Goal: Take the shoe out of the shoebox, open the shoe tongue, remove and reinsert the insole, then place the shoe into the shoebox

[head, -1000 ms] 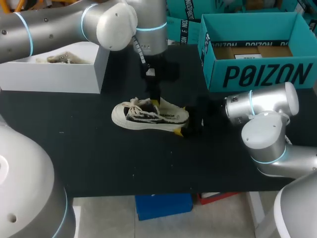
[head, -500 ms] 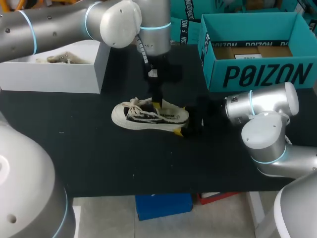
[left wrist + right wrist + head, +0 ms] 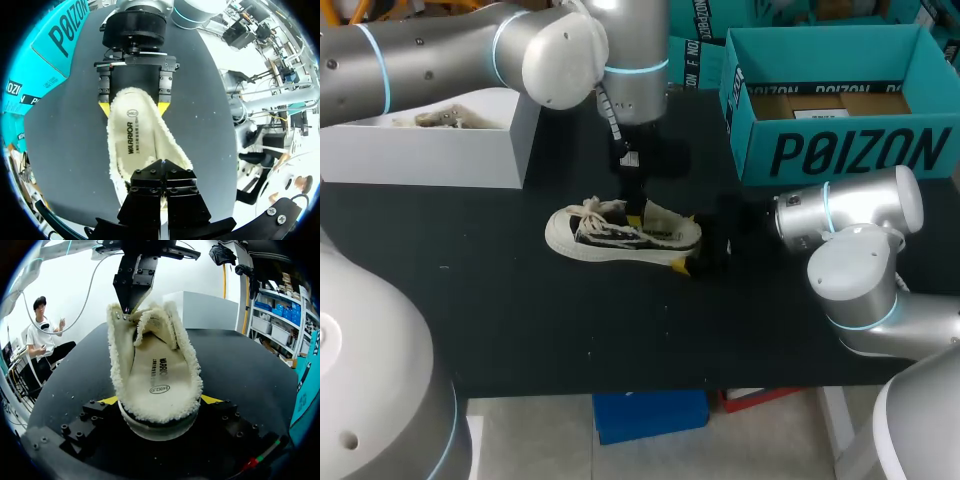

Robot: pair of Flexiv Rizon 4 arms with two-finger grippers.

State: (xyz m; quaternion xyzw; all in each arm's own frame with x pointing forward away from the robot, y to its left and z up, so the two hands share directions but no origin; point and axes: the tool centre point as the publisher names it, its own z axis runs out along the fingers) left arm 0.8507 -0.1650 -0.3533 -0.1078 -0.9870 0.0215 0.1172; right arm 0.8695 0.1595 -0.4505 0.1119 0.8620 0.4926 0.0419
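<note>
Mid-table, near-left of the teal shoebox (image 3: 840, 150), the cream sneaker (image 3: 620, 235) stands on its sole. Spread wide, the right gripper (image 3: 160, 405) clamps its heel (image 3: 160, 422) from both sides. The left gripper (image 3: 635, 205) has its fingers pinched close on the shoe tongue (image 3: 150, 322).

L arm vertical, L pincer (image 3: 635, 207) pinched tight, R pincer (image 3: 690, 241) horiz., clamped

Robotics lab: left arm (image 3: 430, 50), right arm (image 3: 865, 275)
</note>
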